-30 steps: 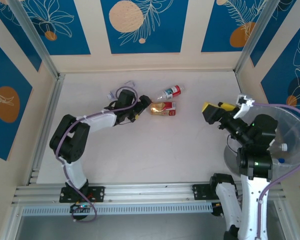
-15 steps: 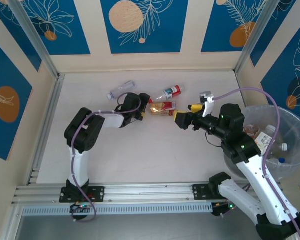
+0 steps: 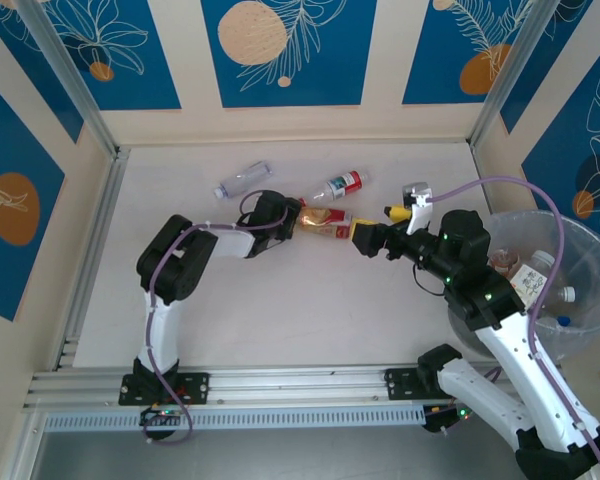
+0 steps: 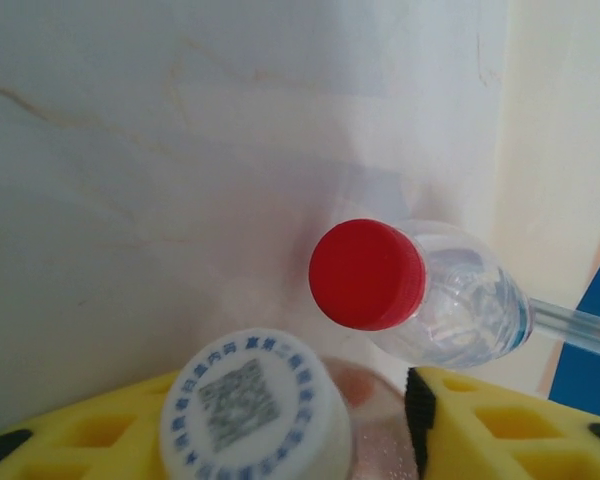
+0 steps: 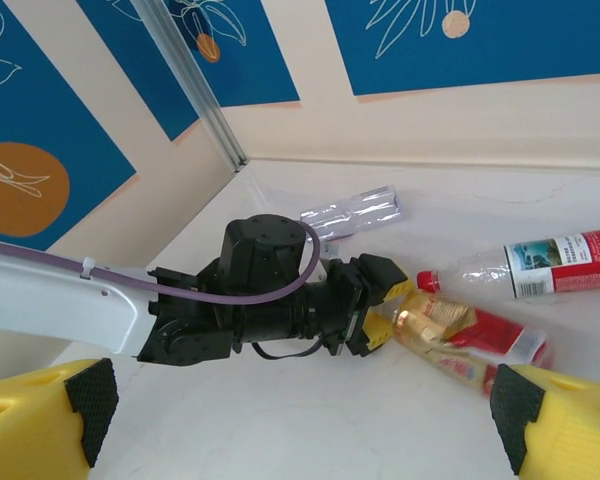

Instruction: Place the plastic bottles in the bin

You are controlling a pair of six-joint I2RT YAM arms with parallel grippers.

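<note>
A gold-labelled plastic bottle [image 3: 325,220] lies mid-table, and my left gripper [image 3: 292,213] is closing around its neck. In the left wrist view its white cap [image 4: 250,410] sits between the yellow fingers [image 4: 500,425]. The right wrist view shows the left gripper [image 5: 392,305] closing around that bottle [image 5: 460,335]. A red-labelled, red-capped bottle [image 3: 342,184] [image 4: 460,300] [image 5: 555,265] lies just beyond. A clear bottle [image 3: 242,179] [image 5: 355,212] rests farther left. My right gripper [image 3: 378,225] [image 5: 300,405] is open, well above the table, to the right of the gold bottle. The bin [image 3: 592,262] stands at the right.
The bin holds several bottles [image 3: 535,275]. Walls with blue panels close off the back and both sides of the table [image 3: 280,300]. A metal rail [image 3: 280,385] runs along the near edge. The right arm's purple cable [image 3: 500,182] arcs above the bin.
The left gripper came down onto the gold bottle's neck and is closing on it. The right arm swung from over the bin to the table's middle, high above it.
</note>
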